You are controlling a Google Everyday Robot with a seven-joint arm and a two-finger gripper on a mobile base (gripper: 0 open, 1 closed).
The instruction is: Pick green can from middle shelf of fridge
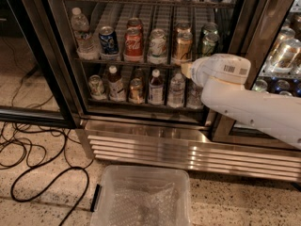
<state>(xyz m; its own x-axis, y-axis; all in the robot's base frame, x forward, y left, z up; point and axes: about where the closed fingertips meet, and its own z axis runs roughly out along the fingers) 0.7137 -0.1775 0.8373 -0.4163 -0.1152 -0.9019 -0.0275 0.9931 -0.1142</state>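
Observation:
The fridge stands open in front of me. Its middle shelf holds a row of cans. The green can stands at the right end of that row, next to a gold can; a second dark can shows behind it. My white arm reaches in from the right. My gripper shows only as a pale tip past the wrist housing. It sits just below the shelf rail, under the gold can and a little left of and below the green can.
The middle row also holds a white-and-green can, a red can, a blue can and a water bottle. Small bottles line the rack below. A clear plastic bin and black cables lie on the floor.

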